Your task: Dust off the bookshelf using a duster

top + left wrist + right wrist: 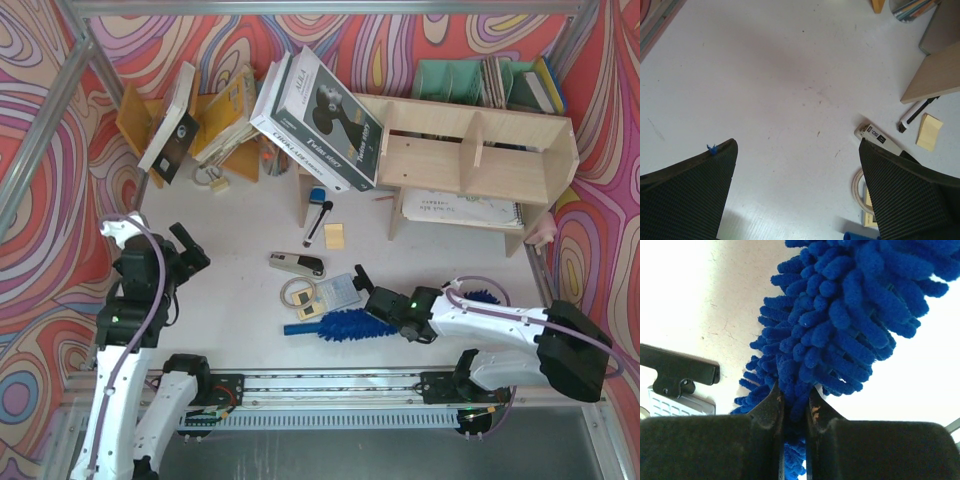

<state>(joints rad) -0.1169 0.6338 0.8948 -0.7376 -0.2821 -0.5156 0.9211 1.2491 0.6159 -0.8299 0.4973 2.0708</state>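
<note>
Right pincer (794, 401) tight around duster (850, 310) fluff

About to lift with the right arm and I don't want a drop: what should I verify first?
1. Right gripper shut on the duster: ok.
2. Grip on the handle: not ok, the jaws pinch the fluffy head.
3. Grip firm enough to lift: cannot tell.
4. Left gripper out of the way: ok, open, far from the duster.
5. Bookshelf unobstructed: not ok, a stack of large white books leans against its left end.
</note>
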